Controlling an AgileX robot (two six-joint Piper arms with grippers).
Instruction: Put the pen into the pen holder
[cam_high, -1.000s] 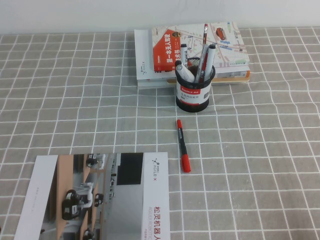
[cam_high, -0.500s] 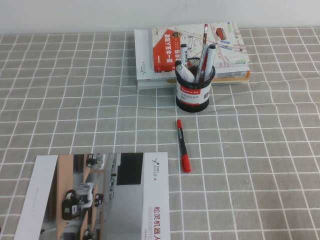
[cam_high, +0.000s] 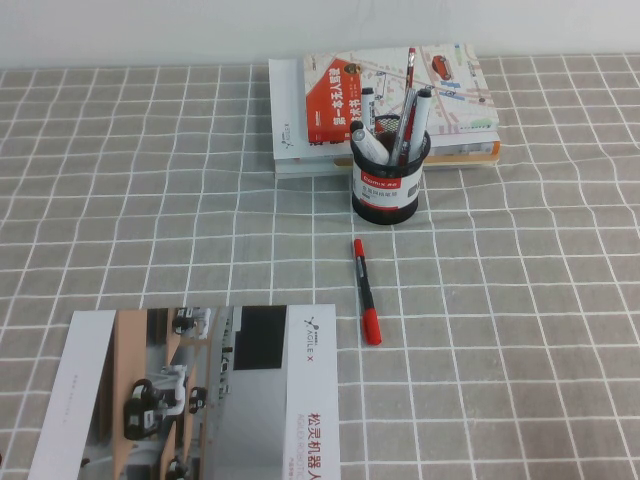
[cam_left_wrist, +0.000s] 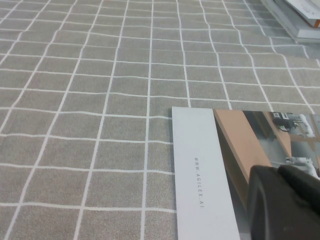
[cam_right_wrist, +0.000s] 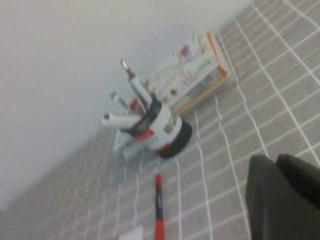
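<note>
The pen, black with a red cap, lies flat on the checked cloth, its cap toward the near edge. It sits just in front of the black mesh pen holder, which holds white-grey markers and a thin red pen. Neither gripper shows in the high view. The right wrist view shows the pen and the holder ahead of my right gripper, which is shut, empty and well apart from both. My left gripper is shut and empty over a brochure.
A stack of books lies right behind the holder, near the back wall. The brochure lies at the near left of the table. Grey checked cloth covers the table.
</note>
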